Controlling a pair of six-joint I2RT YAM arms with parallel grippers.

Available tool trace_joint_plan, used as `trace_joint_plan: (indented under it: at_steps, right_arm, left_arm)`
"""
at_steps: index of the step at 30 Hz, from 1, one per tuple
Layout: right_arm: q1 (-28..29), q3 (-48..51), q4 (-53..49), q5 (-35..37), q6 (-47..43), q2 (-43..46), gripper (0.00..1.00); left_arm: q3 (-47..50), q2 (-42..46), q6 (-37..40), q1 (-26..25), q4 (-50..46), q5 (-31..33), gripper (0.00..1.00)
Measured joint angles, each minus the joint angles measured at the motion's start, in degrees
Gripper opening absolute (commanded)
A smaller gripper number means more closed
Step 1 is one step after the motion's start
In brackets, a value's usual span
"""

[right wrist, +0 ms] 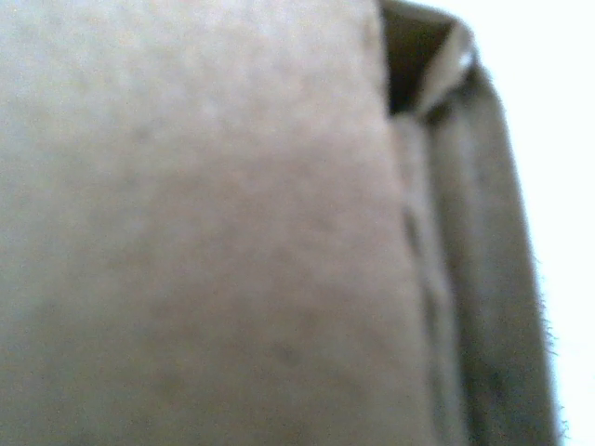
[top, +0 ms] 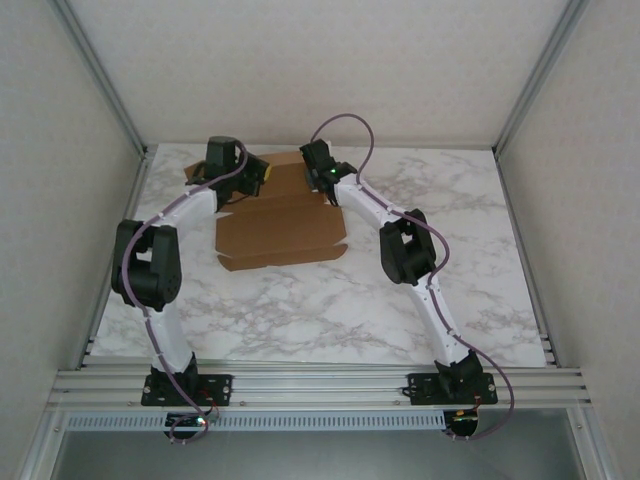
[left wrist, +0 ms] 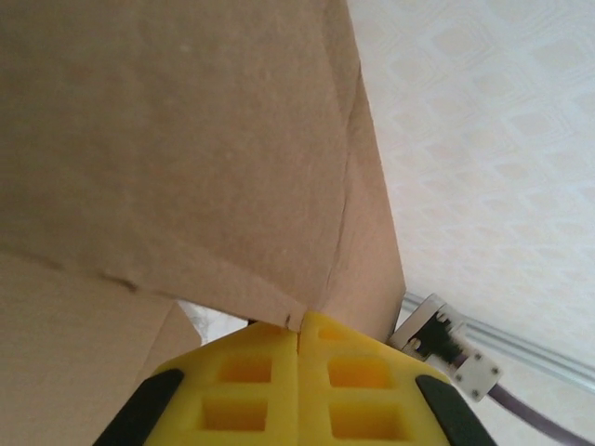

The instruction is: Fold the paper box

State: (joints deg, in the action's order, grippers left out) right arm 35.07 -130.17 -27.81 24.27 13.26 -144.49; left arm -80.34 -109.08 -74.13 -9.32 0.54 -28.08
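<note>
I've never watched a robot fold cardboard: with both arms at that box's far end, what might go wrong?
The left gripper, shut, meets just the edge of a raised flap of the paper box; thin card could slip or tear. The right gripper sits very close to a panel and might crease it off the fold line. Nothing visibly anchors the box on the marble table, so it may slide.
</note>
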Motion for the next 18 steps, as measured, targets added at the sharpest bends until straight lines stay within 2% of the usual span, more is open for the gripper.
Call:
trace_joint_plan:
  at_steps: [8, 12, 18]
  right_arm:
    - [1.2, 12.5, 5.3, 2.1, 4.2, 6.8, 0.00]
    - [1.9, 20.3, 8.1, 3.0, 5.8, 11.2, 0.00]
    - [2.3, 24.2, 10.8, 4.4, 6.7, 13.0, 0.00]
  left_arm:
    - [7.1, 5.1, 5.6, -1.7, -7.7, -3.6, 0.00]
    - [11.8, 10.7, 6.7, -1.7, -8.3, -3.7, 0.00]
    - [15.9, 14.8, 6.6, -1.8, -7.0, -3.7, 0.00]
